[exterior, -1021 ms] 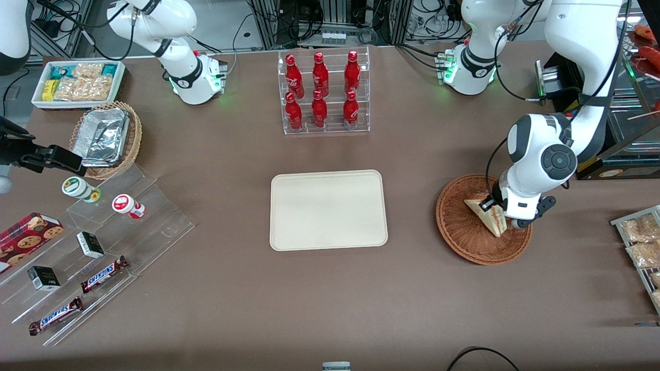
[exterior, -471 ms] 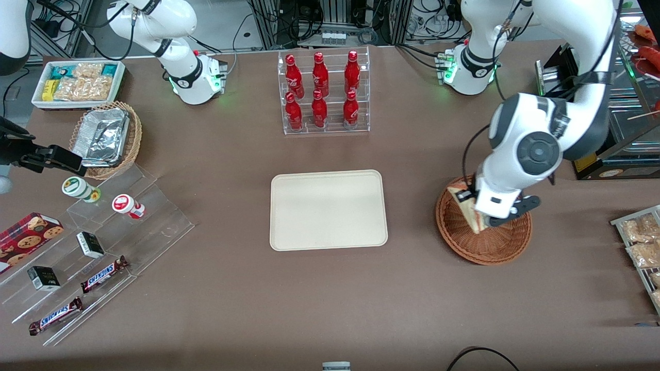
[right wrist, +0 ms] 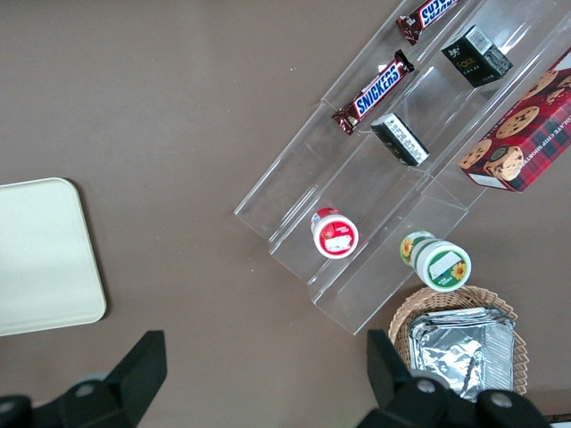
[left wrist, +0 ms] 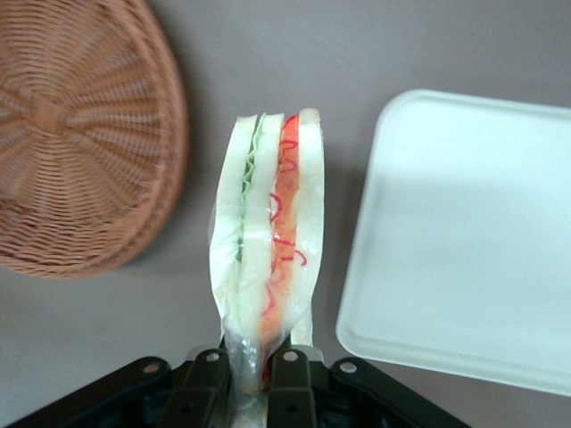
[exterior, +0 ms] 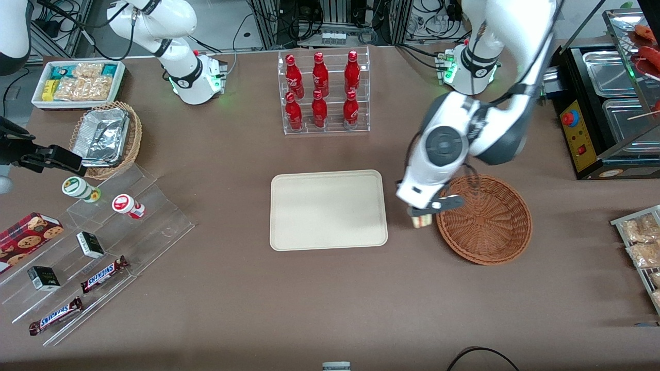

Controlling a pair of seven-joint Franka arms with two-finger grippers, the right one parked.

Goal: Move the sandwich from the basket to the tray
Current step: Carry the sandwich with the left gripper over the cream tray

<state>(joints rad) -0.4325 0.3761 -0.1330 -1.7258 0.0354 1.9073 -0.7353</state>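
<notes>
The left arm reaches down from its base so that the gripper (exterior: 424,210) hangs above bare table, between the basket (exterior: 484,219) and the tray (exterior: 328,209). Its fingers (left wrist: 287,379) pinch the sandwich (left wrist: 268,234) at one end, with the layered edge pointing away from the wrist. In the front view the wrist covers most of the sandwich; only a small corner (exterior: 421,221) shows, just beside the basket rim.

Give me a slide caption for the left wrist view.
Gripper holds clear-wrapped sandwich between reddish-brown wicker basket and cream tray.
</notes>
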